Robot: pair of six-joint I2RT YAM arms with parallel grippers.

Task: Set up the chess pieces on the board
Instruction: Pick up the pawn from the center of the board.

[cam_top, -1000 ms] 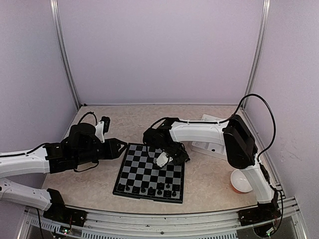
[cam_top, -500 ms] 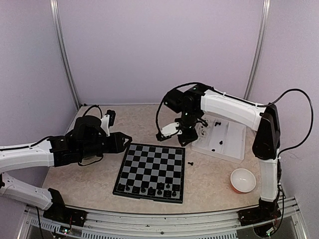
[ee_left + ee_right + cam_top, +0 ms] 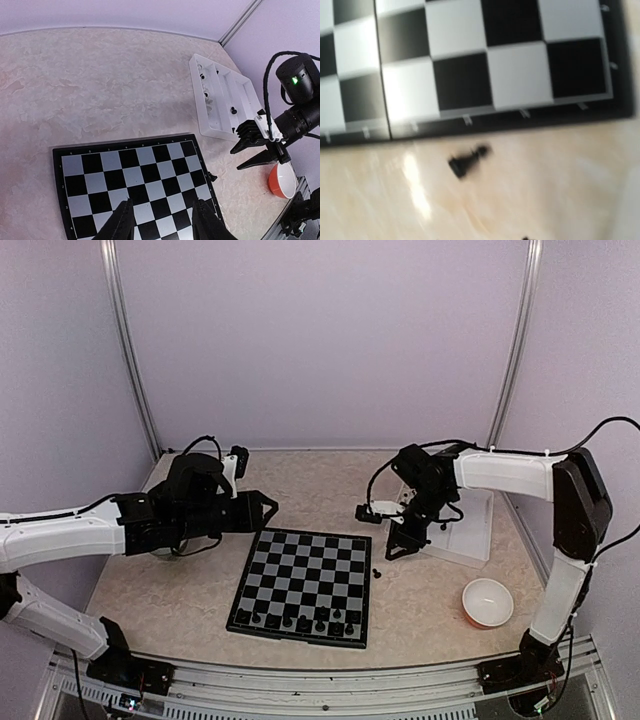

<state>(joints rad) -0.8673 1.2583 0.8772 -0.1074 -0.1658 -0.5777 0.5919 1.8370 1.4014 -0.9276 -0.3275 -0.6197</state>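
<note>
Black chess pieces [image 3: 300, 620] stand on the board's [image 3: 300, 565] nearest rows. Just off its right edge 1 stray piece [image 3: 468, 159], a speck from above, shows in the right wrist view lying flat, head slanting toward the board. Beyond, the right gripper [image 3: 236, 159] hangs spread and empty by the white tray [image 3: 470, 530], the left gripper [image 3: 162, 205] likewise at the board's far-left corner.

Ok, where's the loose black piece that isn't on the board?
In the top view, the loose piece lies on the table just off the board's right edge, between it and the white tray, near the right gripper.
</note>
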